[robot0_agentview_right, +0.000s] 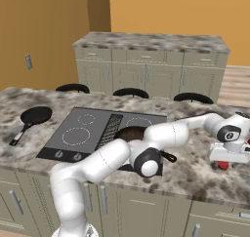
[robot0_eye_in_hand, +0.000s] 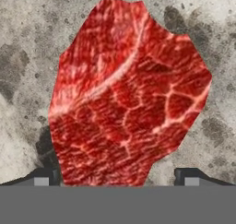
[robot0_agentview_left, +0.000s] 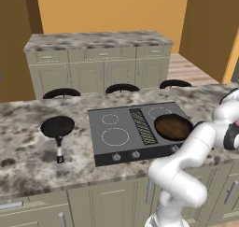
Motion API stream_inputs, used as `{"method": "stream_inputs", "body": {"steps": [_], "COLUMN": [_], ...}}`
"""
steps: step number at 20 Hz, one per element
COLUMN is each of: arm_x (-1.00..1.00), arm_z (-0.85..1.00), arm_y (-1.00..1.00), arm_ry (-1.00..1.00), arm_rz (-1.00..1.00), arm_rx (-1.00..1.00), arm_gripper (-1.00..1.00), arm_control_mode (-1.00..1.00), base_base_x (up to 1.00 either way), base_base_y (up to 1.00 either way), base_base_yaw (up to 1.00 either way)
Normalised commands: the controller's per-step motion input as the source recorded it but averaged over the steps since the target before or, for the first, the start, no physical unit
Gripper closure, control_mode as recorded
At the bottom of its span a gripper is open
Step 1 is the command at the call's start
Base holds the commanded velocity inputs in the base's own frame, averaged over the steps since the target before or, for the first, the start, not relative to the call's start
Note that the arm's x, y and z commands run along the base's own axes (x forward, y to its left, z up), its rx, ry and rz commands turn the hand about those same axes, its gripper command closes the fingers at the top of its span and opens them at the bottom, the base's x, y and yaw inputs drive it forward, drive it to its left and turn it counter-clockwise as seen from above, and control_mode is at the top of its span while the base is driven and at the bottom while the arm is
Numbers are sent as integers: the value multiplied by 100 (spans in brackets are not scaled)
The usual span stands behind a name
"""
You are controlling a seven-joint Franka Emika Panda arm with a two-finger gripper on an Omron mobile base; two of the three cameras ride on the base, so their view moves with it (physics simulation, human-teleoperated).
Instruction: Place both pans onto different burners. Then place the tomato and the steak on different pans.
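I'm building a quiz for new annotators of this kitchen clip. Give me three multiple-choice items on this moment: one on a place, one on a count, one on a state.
1. Where does the black pan lie?
A. on a burner
B. on the counter left of the cooktop
C. on a stool

2. How many pans sit on the cooktop?
A. none
B. one
C. two

3. How is the gripper set over the steak?
A. open, fingertips either side of the steak's near end
B. shut on the steak
C. shut on a pan handle

Key: 1 B, the left base view shows it on the marbled counter, off the dark glass. 2 B, the brown pan alone covers a right-hand burner. 3 A, the hand view shows both fingertips spread wide, the steak lying flat on the counter between them.
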Motion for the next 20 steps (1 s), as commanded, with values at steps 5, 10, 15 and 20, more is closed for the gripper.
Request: {"method": "stream_inputs", "body": {"steps": [5, 10, 15, 20], "arm_x": [5, 0, 1, 3], "arm_z": [-3, -5, -38, -46], "arm_y": [9, 7, 3, 12], "arm_ry": [-2, -3, -6, -2], "arm_rz": [0, 0, 2, 0], "arm_rx": [0, 0, 0, 0], "arm_gripper": [-100, -100, 100, 100], "arm_control_mode": [-100, -100, -100, -100], "base_base_x": [0, 0, 0, 0], "base_base_y": [0, 0, 0, 0], "base_base_yaw": [0, 0, 0, 0]}}
